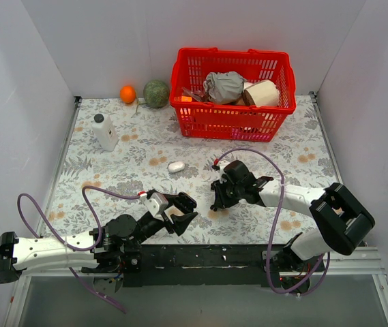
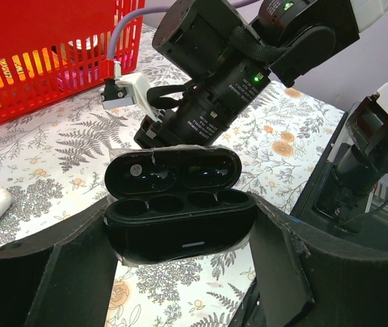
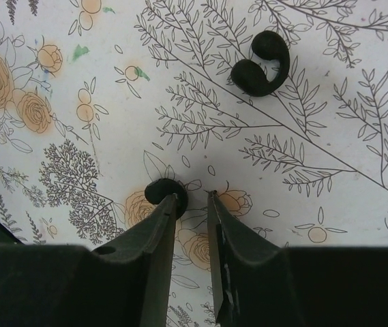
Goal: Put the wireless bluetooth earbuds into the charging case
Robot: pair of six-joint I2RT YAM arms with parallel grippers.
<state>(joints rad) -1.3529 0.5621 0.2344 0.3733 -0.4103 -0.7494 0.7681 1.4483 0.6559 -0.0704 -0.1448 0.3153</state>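
While left tool clamps open black charging case, right tool narrowly parted, fingertip touching earbud

A robotics lab test cell: plain white walls box in a floral-clothed table, with a left arm and a right arm bolted at its edge.

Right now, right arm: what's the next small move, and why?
Probably open the right pincer wider and nudge it sideways over the near earbud. That bud sits just outside the narrow gap, so closing now would likely miss it. The black case sits open and empty in the left pincer.
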